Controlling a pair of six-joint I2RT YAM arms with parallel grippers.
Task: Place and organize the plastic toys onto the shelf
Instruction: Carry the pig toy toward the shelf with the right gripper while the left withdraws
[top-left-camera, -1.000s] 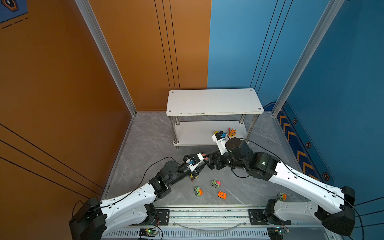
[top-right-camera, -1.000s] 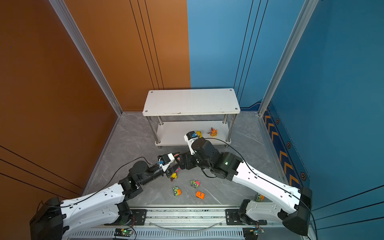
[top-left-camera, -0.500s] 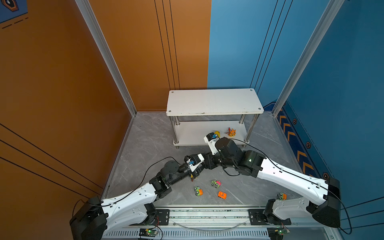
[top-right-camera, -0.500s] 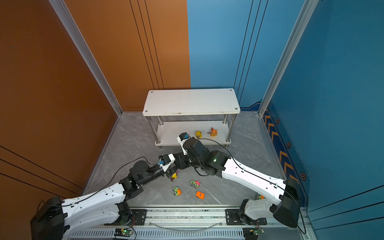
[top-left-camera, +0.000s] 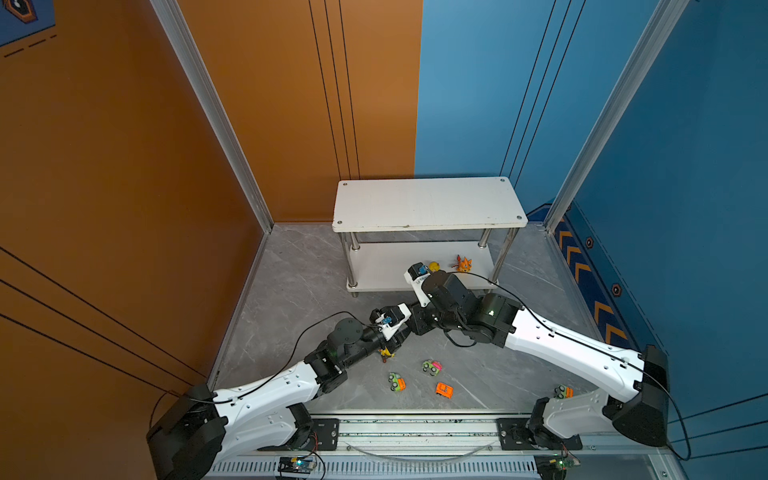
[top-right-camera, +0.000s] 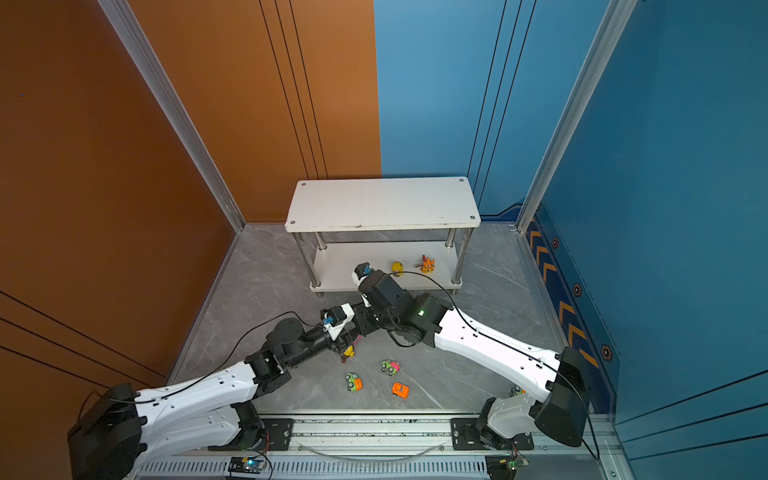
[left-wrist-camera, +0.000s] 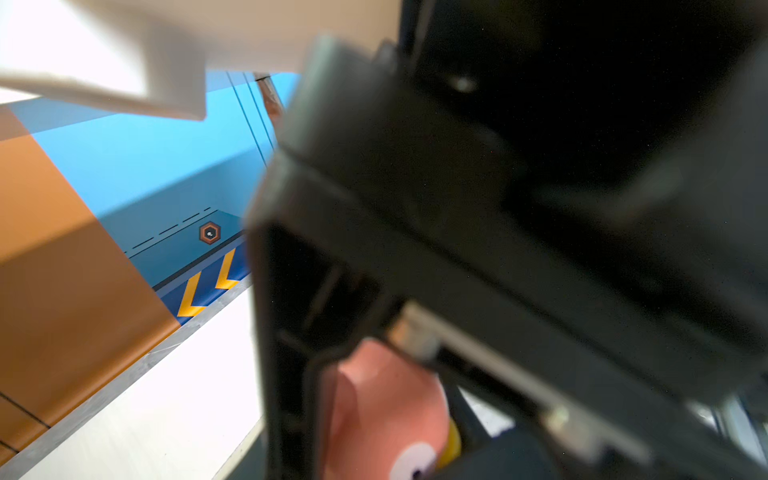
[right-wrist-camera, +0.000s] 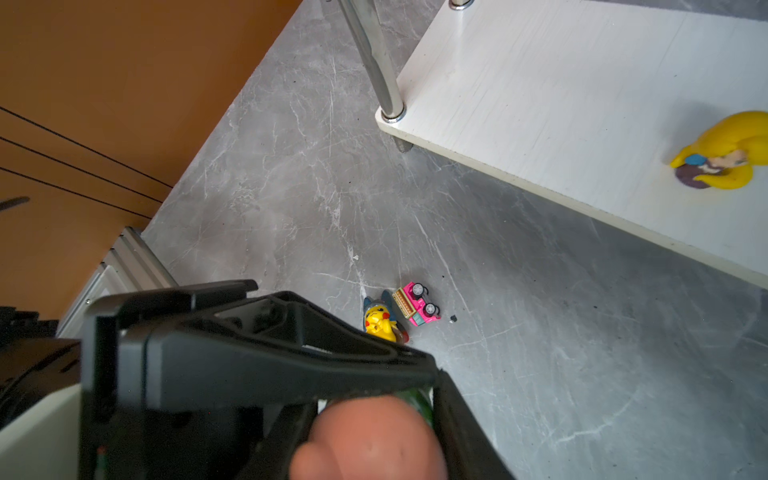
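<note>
My two grippers meet nose to nose above the floor in front of the shelf (top-left-camera: 428, 203) (top-right-camera: 382, 203). The right gripper (right-wrist-camera: 374, 424) (top-left-camera: 411, 326) is shut on a pink figurine (right-wrist-camera: 370, 440) (left-wrist-camera: 382, 415). The left gripper (top-left-camera: 397, 332) (top-right-camera: 347, 334) faces the same toy; its own jaws are hidden behind the right gripper's black body. On the lower board (right-wrist-camera: 582, 104) stand a yellow figurine (top-left-camera: 434, 266) (right-wrist-camera: 723, 153) and an orange one (top-left-camera: 464, 263). A yellow figurine (top-left-camera: 386, 353) (right-wrist-camera: 378, 324) and a pink car (right-wrist-camera: 417, 303) lie on the floor under the grippers.
Three cars sit on the grey floor nearer the rail: green-pink (top-left-camera: 432, 367), green-orange (top-left-camera: 397, 382) and orange (top-left-camera: 444, 390). Another small car (top-left-camera: 563, 391) lies beside the right arm's base. The chrome legs (right-wrist-camera: 374, 62) stand at the shelf's corners.
The right gripper has moved only a little, still meeting the left gripper, closing round the pink figurine. The left arm has barely moved.
</note>
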